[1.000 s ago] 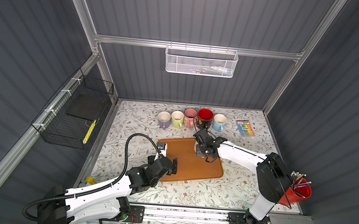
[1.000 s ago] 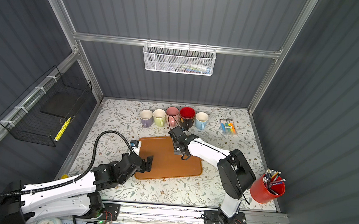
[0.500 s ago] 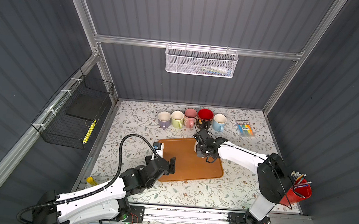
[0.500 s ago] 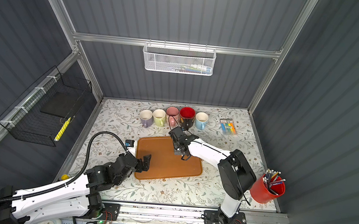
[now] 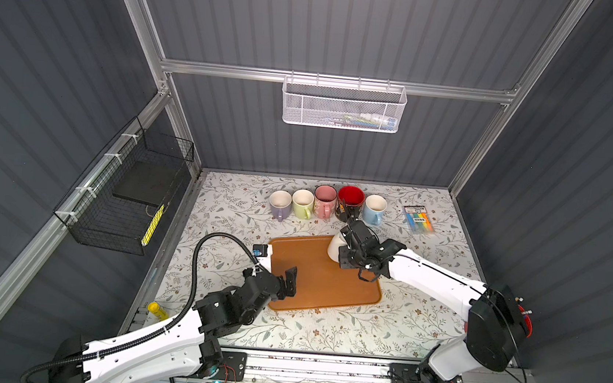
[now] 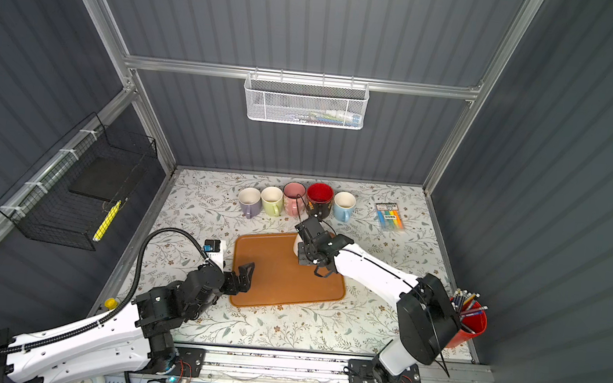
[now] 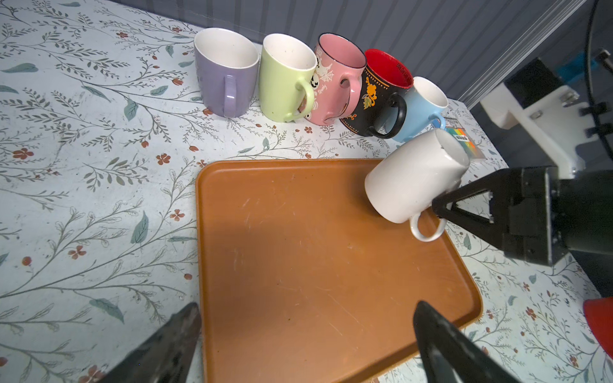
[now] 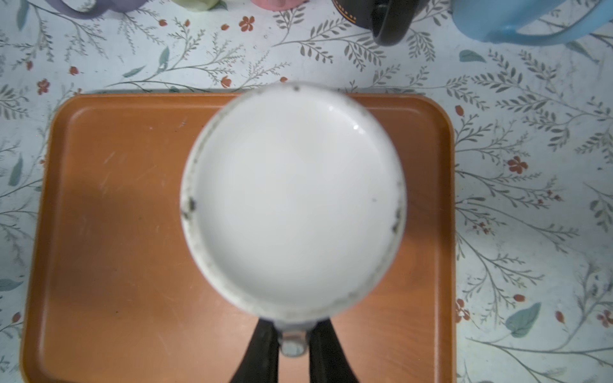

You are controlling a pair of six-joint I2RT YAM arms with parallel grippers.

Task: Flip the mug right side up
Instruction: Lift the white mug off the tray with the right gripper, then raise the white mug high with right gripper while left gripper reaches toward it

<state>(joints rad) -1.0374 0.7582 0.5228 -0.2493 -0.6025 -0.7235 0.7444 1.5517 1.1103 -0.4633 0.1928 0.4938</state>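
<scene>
The right gripper (image 8: pixel 294 345) is closed narrowly on the handle of a white mug (image 7: pixel 408 179), with 1 black finger pressed on each side of the loop. The mug hangs tilted, with its base turned up and toward the right arm and its mouth angled down at the tray. It is over the far right corner of an orange tray (image 7: pixel 298 265). I cannot tell whether its lower rim touches the tray. In the right wrist view the mug's scuffed round base (image 8: pixel 293 199) fills the middle of the picture.

In both top views the left gripper (image 5: pixel 287 282) sits at the near left edge of the tray (image 5: pixel 323 282), well apart from the mug. Its jaws are spread wide and hold nothing.

Behind the tray, 5 upright mugs stand in a row along the back of the flowered table (image 7: pixel 83 149): purple mug (image 7: pixel 225 76), green mug (image 7: pixel 285 83), pink mug (image 7: pixel 335 79), black mug with a red inside (image 7: pixel 381 96), and blue mug (image 7: pixel 421 109). A pack of highlighters (image 5: pixel 419 218) lies to the right of the row. A red cup of pencils (image 6: pixel 468 323) stands at the table's right edge.
</scene>
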